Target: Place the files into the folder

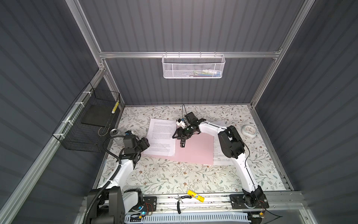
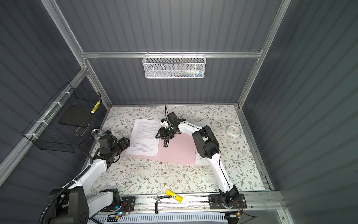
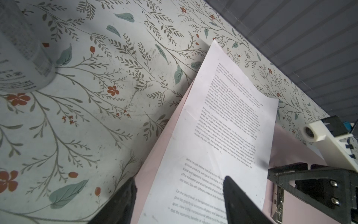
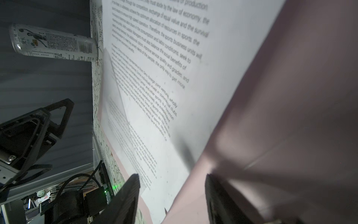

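The pale pink folder (image 1: 193, 149) (image 2: 178, 149) lies open and flat mid-table. White printed files (image 1: 162, 135) (image 2: 145, 135) rest on its left half. Another printed sheet (image 1: 220, 153) pokes out from under its right side. My left gripper (image 1: 147, 144) (image 3: 180, 179) is open at the folder's left edge, one finger over the table and the other over the sheet (image 3: 222, 120). My right gripper (image 1: 182, 144) (image 4: 172, 175) points down at the folder's middle. It is open astride the sheet's inner edge (image 4: 155, 97) and the bare pink (image 4: 280, 116). A metal clip (image 3: 279, 199) shows beside it.
A drink can (image 1: 114, 132) (image 3: 19, 58) stands just behind my left gripper. A white clock (image 1: 249, 131) lies at the right. A black wire basket (image 1: 91, 120) hangs on the left wall and a white mesh basket (image 1: 193, 67) on the back wall. A yellow glue stick (image 1: 195, 195) and pliers (image 1: 179, 201) lie at the front rail.
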`<state>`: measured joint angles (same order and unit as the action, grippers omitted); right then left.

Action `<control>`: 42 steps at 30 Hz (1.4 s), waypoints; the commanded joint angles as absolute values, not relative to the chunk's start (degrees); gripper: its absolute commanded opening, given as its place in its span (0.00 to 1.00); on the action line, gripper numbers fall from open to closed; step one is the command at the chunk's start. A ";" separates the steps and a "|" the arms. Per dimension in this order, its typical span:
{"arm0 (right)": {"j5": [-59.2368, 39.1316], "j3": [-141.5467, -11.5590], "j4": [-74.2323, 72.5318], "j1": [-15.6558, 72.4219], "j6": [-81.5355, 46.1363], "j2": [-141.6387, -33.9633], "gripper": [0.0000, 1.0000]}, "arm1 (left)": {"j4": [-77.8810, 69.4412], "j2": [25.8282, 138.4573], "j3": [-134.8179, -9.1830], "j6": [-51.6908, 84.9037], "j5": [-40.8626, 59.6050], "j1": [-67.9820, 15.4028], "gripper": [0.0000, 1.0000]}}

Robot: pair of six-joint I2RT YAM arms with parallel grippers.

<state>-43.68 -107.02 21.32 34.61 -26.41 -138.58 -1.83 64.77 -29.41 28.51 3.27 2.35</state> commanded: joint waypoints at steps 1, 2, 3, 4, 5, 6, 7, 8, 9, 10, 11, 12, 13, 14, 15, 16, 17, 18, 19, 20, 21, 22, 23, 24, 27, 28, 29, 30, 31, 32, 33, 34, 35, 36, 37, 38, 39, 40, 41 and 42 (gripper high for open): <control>-44.53 -106.59 19.54 35.07 -27.03 -138.24 0.56 | -2.02 64.53 -29.18 29.18 4.23 2.72 0.72; -44.76 -106.76 19.51 35.17 -27.20 -138.58 0.55 | -2.02 64.58 -29.04 29.10 4.03 2.72 0.72; -44.75 -106.96 19.51 35.39 -27.37 -138.77 0.54 | -2.02 64.68 -29.01 29.01 3.92 2.77 0.72; -44.91 -106.80 19.16 35.42 -27.52 -138.86 0.52 | -2.10 64.90 -28.87 29.00 3.72 2.73 0.72; -45.13 -106.55 18.74 35.51 -27.64 -139.03 0.52 | -2.39 65.03 -28.70 29.03 3.61 2.75 0.72; -45.31 -106.29 18.36 35.59 -27.67 -139.28 0.52 | -2.63 65.32 -28.57 29.00 3.44 2.72 0.72; -45.65 -106.00 18.08 35.69 -27.58 -139.46 0.51 | -2.72 65.50 -28.56 29.00 3.22 2.72 0.72; -45.77 -105.48 17.70 35.70 -27.52 -139.57 0.51 | -2.72 65.83 -28.64 28.92 3.08 2.73 0.72; -46.06 -104.70 17.12 35.69 -27.32 -139.56 0.51 | -2.72 66.12 -28.73 28.83 2.86 2.77 0.72; -45.97 -104.15 16.84 35.68 -27.26 -139.57 0.50 | -2.75 66.29 -28.83 28.74 2.75 2.73 0.72; -46.19 -103.37 16.20 35.69 -26.97 -139.50 0.50 | -2.71 66.44 -28.91 28.61 2.49 2.72 0.72; -46.42 -102.63 15.65 35.70 -26.77 -139.68 0.50 | -2.69 66.45 -29.00 28.57 2.21 2.75 0.72; -46.90 -101.92 14.92 35.62 -26.64 -139.74 0.50 | -2.72 66.62 -29.09 28.48 2.05 2.72 0.72; -47.74 -101.08 13.62 35.60 -26.66 -139.92 0.50 | -2.77 66.67 -29.17 28.52 1.83 2.79 0.72; -48.32 -100.84 13.16 35.45 -26.72 -140.36 0.50 | -2.64 66.77 -29.35 28.51 1.63 2.81 0.73; -49.34 -100.67 12.53 35.36 -26.78 -140.68 0.50 | -2.68 66.85 -29.51 28.49 1.51 2.81 0.75; -50.44 -100.43 11.88 35.22 -26.75 -141.01 0.50 | -2.79 67.12 -29.62 28.50 1.36 2.90 0.76; -50.89 -100.20 11.46 35.08 -26.72 -141.13 0.50 | -2.96 67.50 -29.94 28.50 1.32 2.97 0.78; -51.38 -99.88 10.94 34.92 -26.49 -141.15 0.50 | -3.39 67.99 -30.12 28.61 1.43 2.99 0.79; -52.30 -99.33 10.12 34.61 -26.40 -141.06 0.50 | -4.10 68.51 -30.18 28.66 1.75 3.03 0.81; -53.57 -98.34 8.52 34.33 -26.52 -140.73 0.51 | -4.92 69.16 -30.28 28.65 1.93 3.08 0.82; -53.87 -97.76 7.55 34.12 -26.70 -140.57 0.51 | -5.33 69.69 -30.40 28.79 2.04 3.08 0.83; -54.34 -97.33 7.07 33.81 -26.57 -140.45 0.51 | -6.34 70.48 -30.45 28.76 2.30 3.16 0.83; -55.41 -96.72 6.22 33.54 -26.46 -140.40 0.51 | -7.33 71.22 -30.35 28.74 2.54 3.16 0.83; -57.68 -93.70 1.32 32.51 -28.13 -140.14 0.51 | -10.18 74.45 -30.39 28.36 3.29 3.46 0.83; -58.39 -93.35 0.06 32.35 -28.88 -140.33 0.51 | -11.30 75.50 -30.28 28.22 3.77 3.56 0.83; -58.73 -93.54 -0.13 32.21 -29.03 -140.59 0.51 | -12.73 76.52 -30.11 28.22 4.96 3.93 0.83; -58.91 -93.67 -0.09 32.19 -28.97 -140.79 0.51 | -13.89 77.29 -29.98 28.36 5.97 4.20 0.83; -59.12 -93.69 -0.13 32.23 -28.94 -140.76 0.50 | -15.44 78.09 -29.76 28.44 7.33 4.54 0.83; -59.22 -93.60 -0.34 32.21 -28.99 -140.79 0.50 | -16.70 78.66 -29.62 28.69 8.74 4.86 0.83; -59.26 -93.60 -0.44 32.22 -29.01 -140.80 0.50 | -17.83 79.05 -29.34 28.95 10.05 5.20 0.82; -59.41 -93.60 -0.60 32.23 -29.14 -140.98 0.50 | -19.36 79.30 -28.92 29.44 11.72 5.68 0.81; -59.46 -93.60 -0.67 32.19 -29.18 -141.01 0.50 | -20.93 79.32 -28.21 29.97 13.25 6.16 0.80; -59.44 -93.60 -0.77 32.21 -29.26 -141.05 0.50 | -22.12 79.29 -27.68 30.50 14.53 6.55 0.79; -59.59 -93.60 -0.94 32.21 -29.40 -141.23 0.50 | -23.30 79.20 -27.12 31.18 16.16 7.13 0.75; -59.57 -93.69 -0.97 32.21 -29.52 -141.28 0.50 | -24.23 78.95 -26.50 32.10 17.65 7.67 0.71; -59.67 -93.69 -0.99 32.18 -29.61 -141.33 0.50 | -24.97 78.70 -25.99 32.73 18.44 8.11 0.68; -59.92 -93.68 -1.12 32.21 -29.69 -141.38 0.50 | -25.50 78.40 -25.44 33.28 21.07 8.47 0.65; -60.01 -93.67 -1.31 32.17 -29.73 -141.33 0.50 | -25.66 77.98 -25.02 33.54 21.82 8.68 0.64; -60.08 -93.69 -1.27 32.17 -29.77 -141.41 0.50 | -25.46 77.76 -24.81 33.51 21.97 8.78 0.64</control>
<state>-60.45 -94.91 -1.89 32.08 -29.63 -138.61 -22.57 79.07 -26.11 31.90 16.67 8.12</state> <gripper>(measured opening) 0.497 0.640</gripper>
